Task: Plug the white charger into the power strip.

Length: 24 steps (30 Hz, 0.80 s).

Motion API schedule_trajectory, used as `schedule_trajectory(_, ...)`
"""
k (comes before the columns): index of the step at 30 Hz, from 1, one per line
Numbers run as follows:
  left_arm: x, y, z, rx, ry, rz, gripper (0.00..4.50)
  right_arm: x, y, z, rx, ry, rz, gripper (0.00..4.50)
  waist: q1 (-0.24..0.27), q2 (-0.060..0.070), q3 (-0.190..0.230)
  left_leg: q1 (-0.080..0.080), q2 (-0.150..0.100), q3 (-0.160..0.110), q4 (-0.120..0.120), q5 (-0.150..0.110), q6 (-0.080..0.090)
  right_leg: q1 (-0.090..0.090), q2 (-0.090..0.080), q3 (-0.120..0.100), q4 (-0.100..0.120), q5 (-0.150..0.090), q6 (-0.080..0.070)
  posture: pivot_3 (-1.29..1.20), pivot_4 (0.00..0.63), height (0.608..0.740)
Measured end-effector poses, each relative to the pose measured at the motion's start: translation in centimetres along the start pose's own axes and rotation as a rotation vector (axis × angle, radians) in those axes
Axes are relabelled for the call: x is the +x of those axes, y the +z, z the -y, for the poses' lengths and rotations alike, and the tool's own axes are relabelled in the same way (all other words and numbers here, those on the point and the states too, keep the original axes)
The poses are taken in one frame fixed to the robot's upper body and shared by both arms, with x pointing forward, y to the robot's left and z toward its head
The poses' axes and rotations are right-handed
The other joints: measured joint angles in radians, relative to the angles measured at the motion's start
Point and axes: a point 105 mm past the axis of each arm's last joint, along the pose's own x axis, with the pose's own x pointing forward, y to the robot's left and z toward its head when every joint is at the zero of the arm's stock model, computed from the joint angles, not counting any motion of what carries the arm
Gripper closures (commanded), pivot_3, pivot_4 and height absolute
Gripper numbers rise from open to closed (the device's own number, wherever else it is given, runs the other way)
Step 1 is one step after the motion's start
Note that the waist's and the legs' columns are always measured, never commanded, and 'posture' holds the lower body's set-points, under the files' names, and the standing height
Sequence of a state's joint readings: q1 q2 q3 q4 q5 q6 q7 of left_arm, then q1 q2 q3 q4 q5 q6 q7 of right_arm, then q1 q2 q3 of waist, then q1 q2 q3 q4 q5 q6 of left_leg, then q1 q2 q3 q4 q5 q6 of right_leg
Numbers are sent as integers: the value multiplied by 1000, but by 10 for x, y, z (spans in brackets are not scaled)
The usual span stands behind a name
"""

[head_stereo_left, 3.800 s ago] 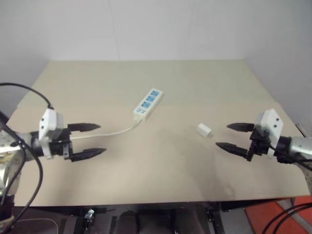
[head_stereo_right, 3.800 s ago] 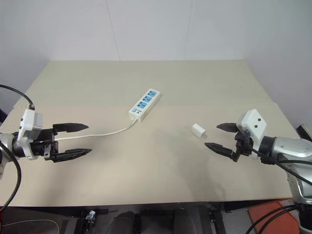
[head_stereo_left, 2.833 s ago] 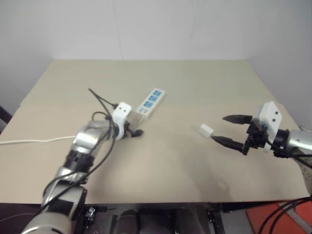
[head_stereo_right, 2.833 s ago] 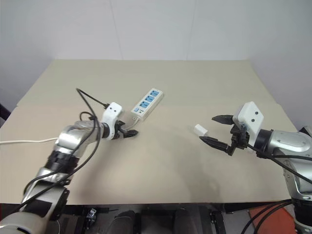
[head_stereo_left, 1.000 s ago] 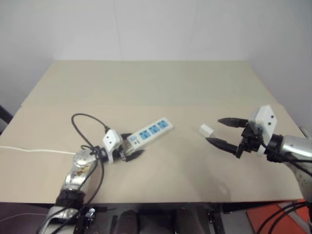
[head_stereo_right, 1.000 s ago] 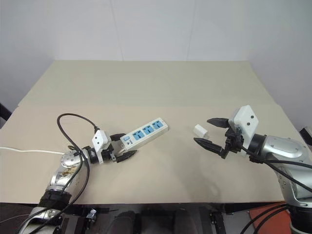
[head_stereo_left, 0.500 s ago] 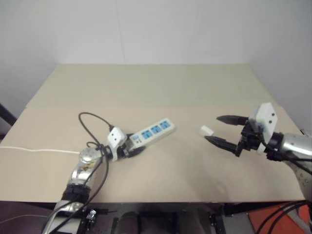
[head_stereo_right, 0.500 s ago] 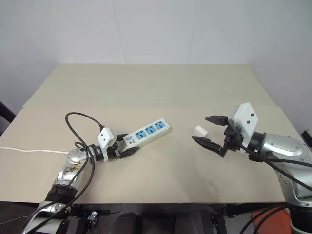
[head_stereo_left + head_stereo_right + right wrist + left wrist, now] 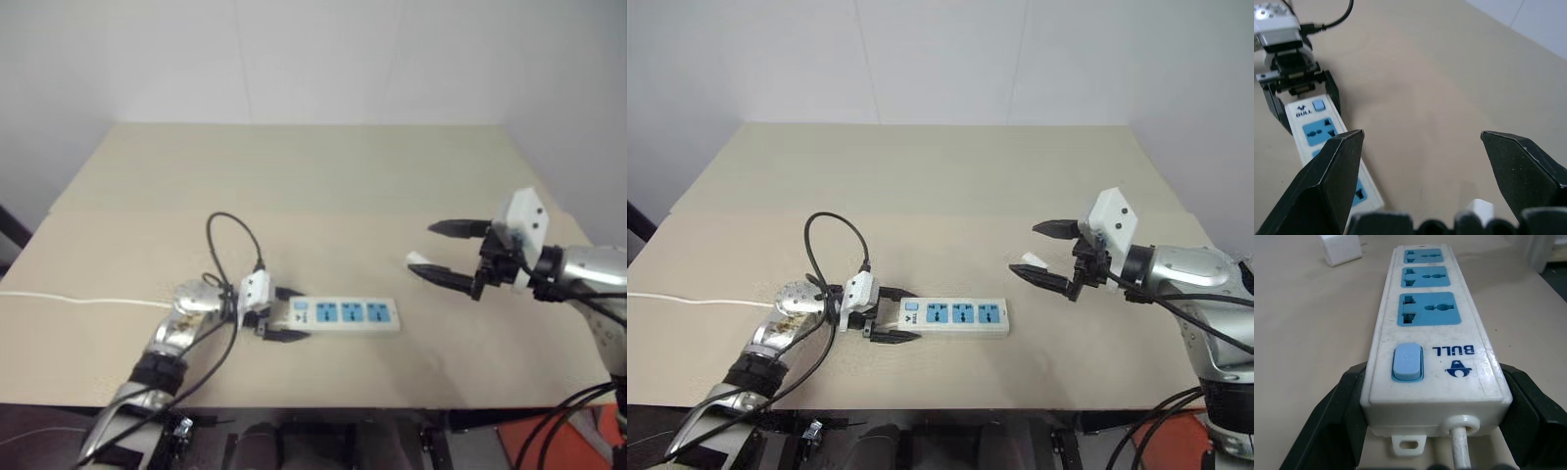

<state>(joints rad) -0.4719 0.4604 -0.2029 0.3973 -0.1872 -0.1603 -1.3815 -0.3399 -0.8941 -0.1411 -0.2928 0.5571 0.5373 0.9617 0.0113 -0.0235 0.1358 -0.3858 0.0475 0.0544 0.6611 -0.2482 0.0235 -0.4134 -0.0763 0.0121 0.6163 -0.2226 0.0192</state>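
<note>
On the tan table [image 9: 950, 186], a thin white cord [image 9: 686, 303] trails off the left edge. The left gripper [image 9: 890, 315] pinches the power strip [image 9: 953, 316] by its button end – the strip has swung round to lie crosswise near the front edge. Rightward, the right gripper [image 9: 1043, 253] hangs spread wide over the white charger [image 9: 1031, 260] (partly hidden by a finger).
</note>
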Motion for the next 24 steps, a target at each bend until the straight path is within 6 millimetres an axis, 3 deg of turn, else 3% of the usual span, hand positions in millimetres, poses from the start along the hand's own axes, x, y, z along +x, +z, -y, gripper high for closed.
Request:
schedule_trajectory(4, -1, -7, 0, -21, 1, -8, 1208, 18, -6, 21, 27, -63, -116, 0, -8, 0, 0, -4, 0, 1, 0, 0, 0, -6, 0, 1, 2, 0, 0, 0, 150, 740)
schedule_trajectory(8, -3, -10, 2, -19, 3, -11, 1208, 35, -18, 36, 93, -101, -338, 0, -11, 0, 0, -4, 0, 1, 1, 0, 0, -9, 0, 2, 7, 0, 0, 0, 150, 740)
schedule_trajectory(12, -5, -11, 1, -21, 4, -12, 1208, 48, -6, 47, 154, -118, -520, 0, -14, 1, 0, -4, 0, 1, 1, 0, 0, -11, 0, 2, 9, 0, -1, 0, 150, 740)
schedule_trajectory(16, -3, -10, 1, -10, 4, -8, 1208, 61, 0, 40, 141, -64, -673, 0, -14, 1, 0, -4, 1, 0, 0, 0, 0, -11, 0, 1, 9, -1, -1, 0, 150, 740)
schedule_trajectory(21, -2, -10, 0, -11, 7, -6, 1208, 72, -37, 34, 157, -15, -881, 0, -14, 1, 0, -5, 0, 1, 1, 0, 0, -11, 0, 1, 9, -1, -1, 0, 150, 740)
schedule_trajectory(24, -3, -10, 0, -13, 9, -6, 1208, 77, -51, 41, 161, -28, -932, 0, -15, 1, 0, -5, 0, 1, 1, 0, 0, -11, 0, 1, 10, 0, -1, 0, 150, 740)
